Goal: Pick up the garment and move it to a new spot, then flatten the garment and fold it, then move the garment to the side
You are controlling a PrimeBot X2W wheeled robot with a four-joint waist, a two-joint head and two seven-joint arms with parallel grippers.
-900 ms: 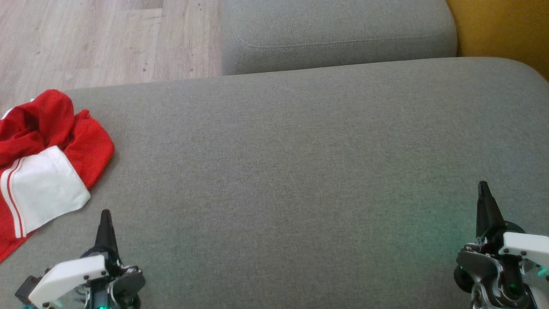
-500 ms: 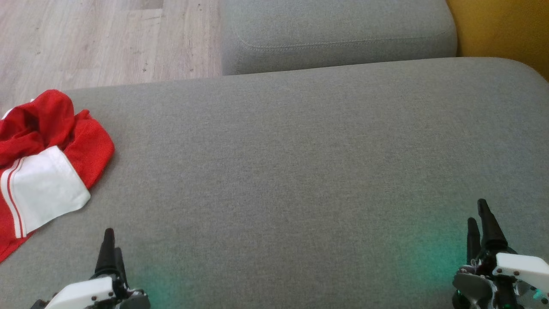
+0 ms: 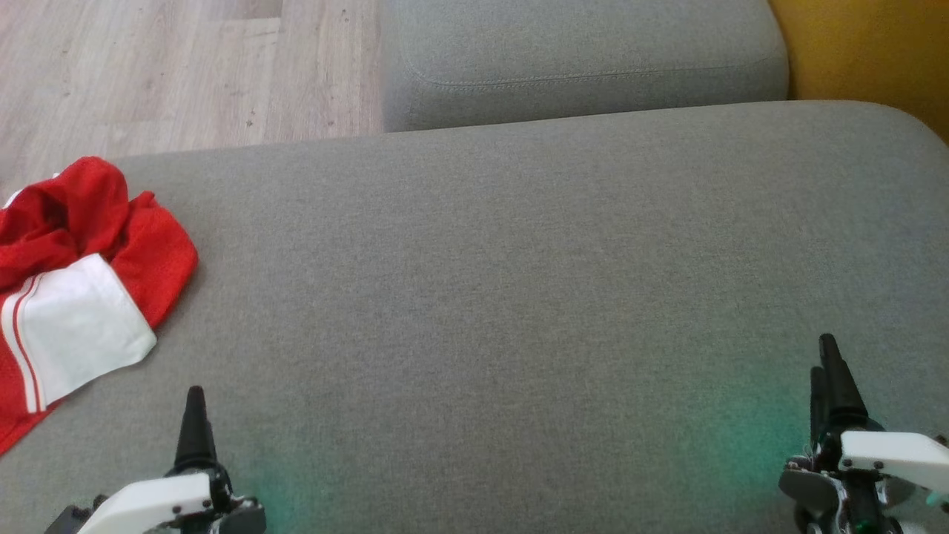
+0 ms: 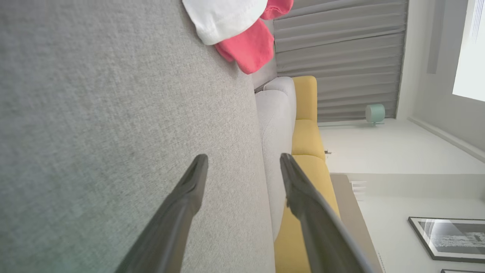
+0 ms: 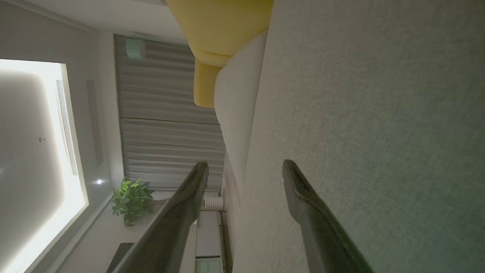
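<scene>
The red and white garment (image 3: 81,282) lies crumpled at the left edge of the gray sofa seat (image 3: 519,259). The left gripper (image 4: 243,159) and right gripper (image 5: 245,163) have fingers spread wide, holding nothing (not touching it). Picking up, flattening, folding and moving aside all seem left to do.

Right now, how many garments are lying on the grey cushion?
1: a red and white garment, crumpled at the left edge of the cushion, partly cut off by the head view's frame, so others could lie beyond.

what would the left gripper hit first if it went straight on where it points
Nothing close: the left gripper points along bare grey sofa cushion, passing right of the red and white garment; depth unclear.
</scene>
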